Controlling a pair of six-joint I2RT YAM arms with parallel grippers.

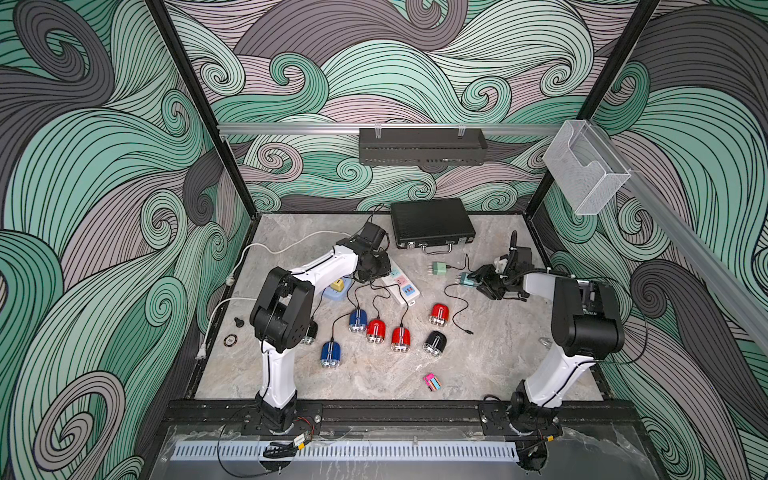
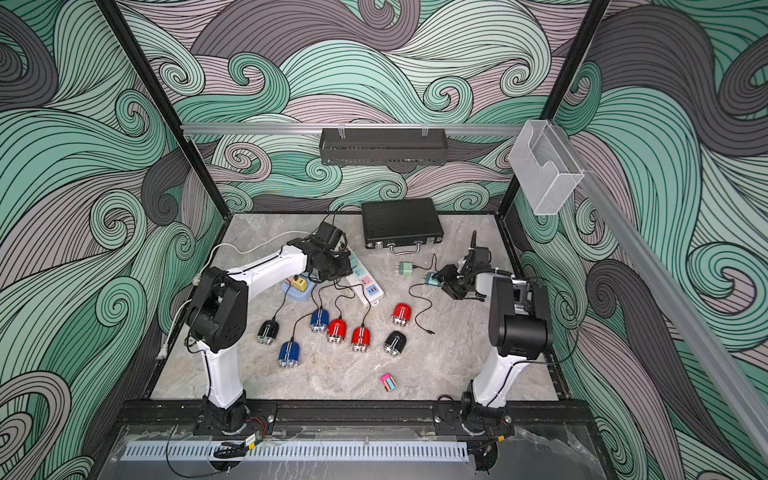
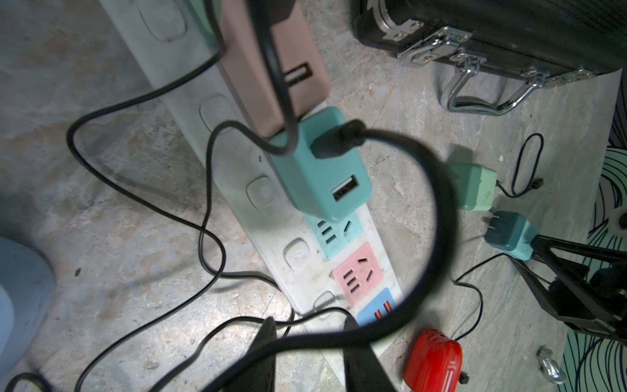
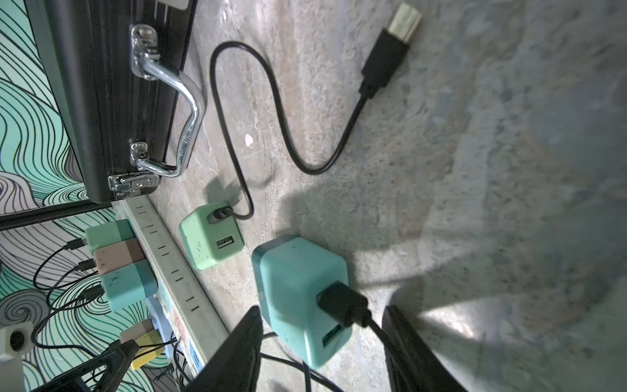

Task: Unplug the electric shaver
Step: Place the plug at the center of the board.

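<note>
Seven shavers, one strip, two arms on one marbled surface.

1. Left edge: disc [image 1: 228, 340] and black knob [image 1: 238, 321], both too small to identify.
2. Left gripper [image 3: 310, 327]: over the strip's rear part, jaws narrow. Its tips are hidden under the wrist in both top views. In the wrist view a blurred thick cable [image 3: 442, 217] crosses the fingers [image 3: 264, 353]. Whether anything is pinched cannot be told.
3. Yellow charger [image 2: 298, 284]: upright on a pale-blue base [image 2: 292, 297], left of the strip. The base is cut off in the left wrist view.
4. Strip [image 3: 295, 256]: white, mid-surface, rear end hidden by the left gripper. Holds green block [image 4: 108, 234], brown block [image 4: 117, 258] and teal block [image 4: 130, 288], each cabled.
5. Shavers, front of the strip:
   - left black shaver [image 1: 312, 332], mostly behind the left arm [image 1: 286, 307] in a top view
   - front blue shaver [image 2: 289, 354], rear blue shaver [image 2: 319, 320], left red shaver [image 2: 336, 330], middle red shaver [image 2: 361, 338]
   - All five are cabled.
   - right black shaver [image 2: 395, 343] and right red shaver [image 2: 401, 314]: no cable seen
6. Case [image 1: 432, 222]: black, flat, at the rear edge.
7. Green charger [image 1: 439, 268]: loose, right of the strip.
8. Teal charger [image 4: 298, 295]: off the strip, lying right of it, prongs bare, cable in its port. Cable tip [image 1: 468, 331] is free, near the right red shaver but apart.
9. Right gripper [image 4: 320, 309]: jaws wide, straddling the teal charger, one finger close beside it, the other clear.
10. Pink item [image 1: 432, 382]: toward the front edge, too small to identify.
</note>
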